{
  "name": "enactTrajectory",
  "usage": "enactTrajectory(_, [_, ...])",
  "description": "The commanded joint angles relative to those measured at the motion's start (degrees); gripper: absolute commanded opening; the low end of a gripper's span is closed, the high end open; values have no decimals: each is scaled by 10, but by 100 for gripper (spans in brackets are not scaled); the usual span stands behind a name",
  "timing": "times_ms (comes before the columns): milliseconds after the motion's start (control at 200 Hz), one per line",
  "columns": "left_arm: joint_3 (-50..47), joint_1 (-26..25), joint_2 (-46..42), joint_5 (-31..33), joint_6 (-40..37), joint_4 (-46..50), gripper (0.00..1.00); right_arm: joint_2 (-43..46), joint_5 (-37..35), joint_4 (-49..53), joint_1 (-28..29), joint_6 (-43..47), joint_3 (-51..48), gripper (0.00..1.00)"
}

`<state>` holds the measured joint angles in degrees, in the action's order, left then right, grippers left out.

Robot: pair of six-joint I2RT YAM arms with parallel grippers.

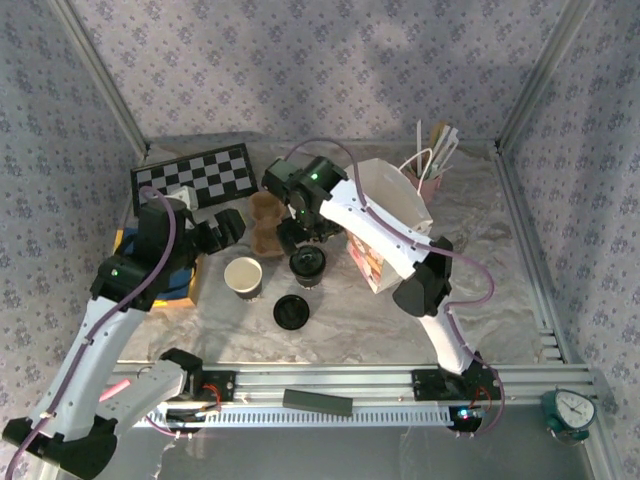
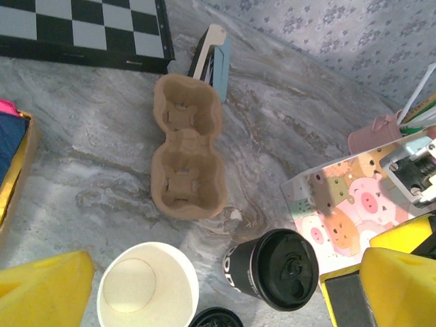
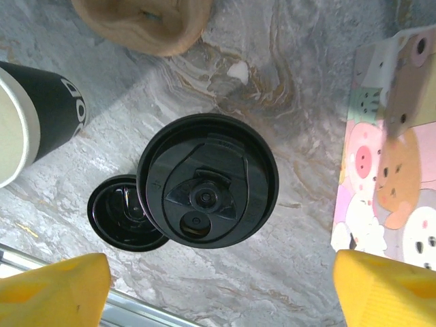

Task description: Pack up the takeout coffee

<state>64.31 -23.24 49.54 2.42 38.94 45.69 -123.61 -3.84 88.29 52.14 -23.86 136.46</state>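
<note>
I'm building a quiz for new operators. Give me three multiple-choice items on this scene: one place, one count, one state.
1. The loose lid lies: A in the cardboard carrier; B on the table beside the takeout coffee; C on top of the takeout coffee.
2. The cardboard carrier has how many wells? A two; B four; C six.
3. The takeout coffee is: A tipped over; B in the cardboard carrier; C upright on the table, lidded.
B: it lies flat on the table by the cup. A: two hollows show. C: its lid faces straight up.
</note>
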Motion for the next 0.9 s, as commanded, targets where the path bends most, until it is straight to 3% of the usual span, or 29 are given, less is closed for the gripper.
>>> enactTrajectory(0, [-7,5,-11,1,3,6,100,-10,21,1,0,-11,-19,91])
enactTrajectory(270, [-16,7,-19,-2,4,7,100,-41,37,0,-2,-16,-36,85])
enactTrajectory(895, [-21,13,-17,-8,4,1,100,-76,34,5,0,-18,-41,84])
